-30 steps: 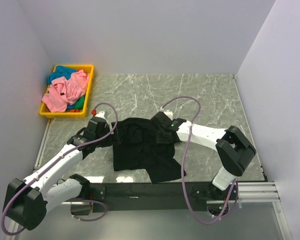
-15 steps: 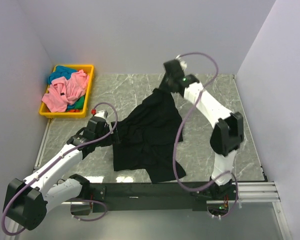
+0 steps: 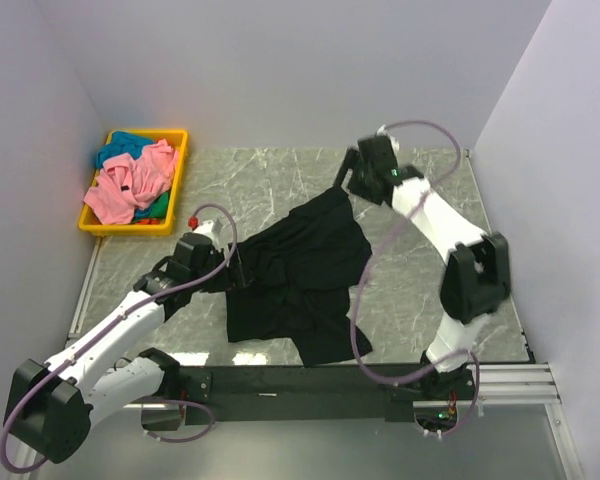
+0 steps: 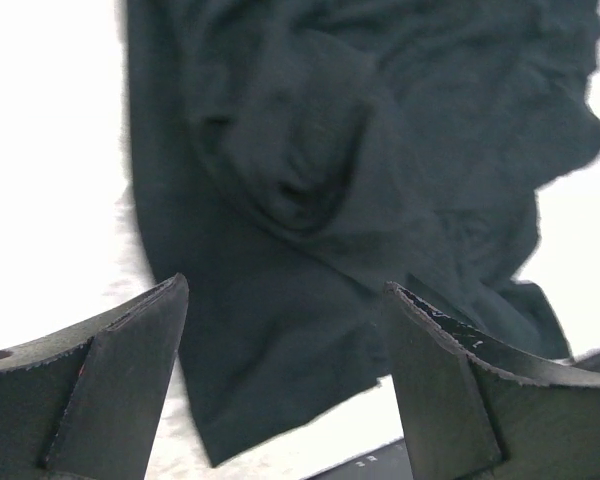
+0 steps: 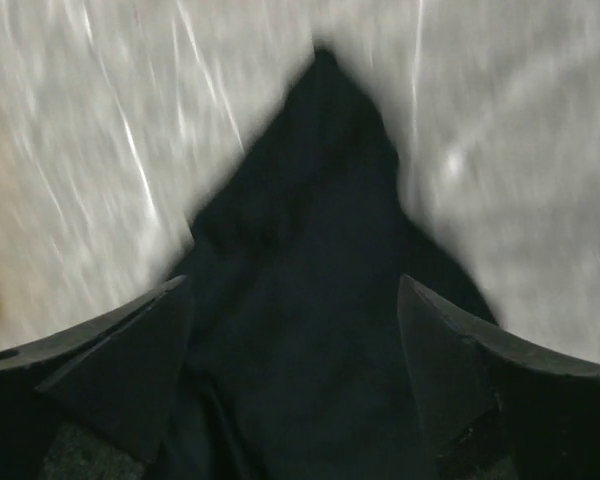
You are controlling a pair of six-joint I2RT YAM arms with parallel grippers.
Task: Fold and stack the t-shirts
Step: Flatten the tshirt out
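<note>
The black t-shirt (image 3: 292, 278) before me was soft matt cloth; the tabletop (image 3: 270, 185), smooth veined stone; the yellow bin (image 3: 183, 150), glossy plastic.

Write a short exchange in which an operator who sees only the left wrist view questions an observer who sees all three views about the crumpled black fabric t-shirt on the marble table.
Operator: Past my open left gripper I see only the crumpled black fabric t-shirt. Where is the right gripper?
Observer: Over the shirt's far right corner, towards the far edge of the marble table.
Operator: Are there any other shirts?
Observer: Yes, a pink fabric t-shirt and a teal one lie heaped in a yellow plastic bin at the table's far left corner.
</note>
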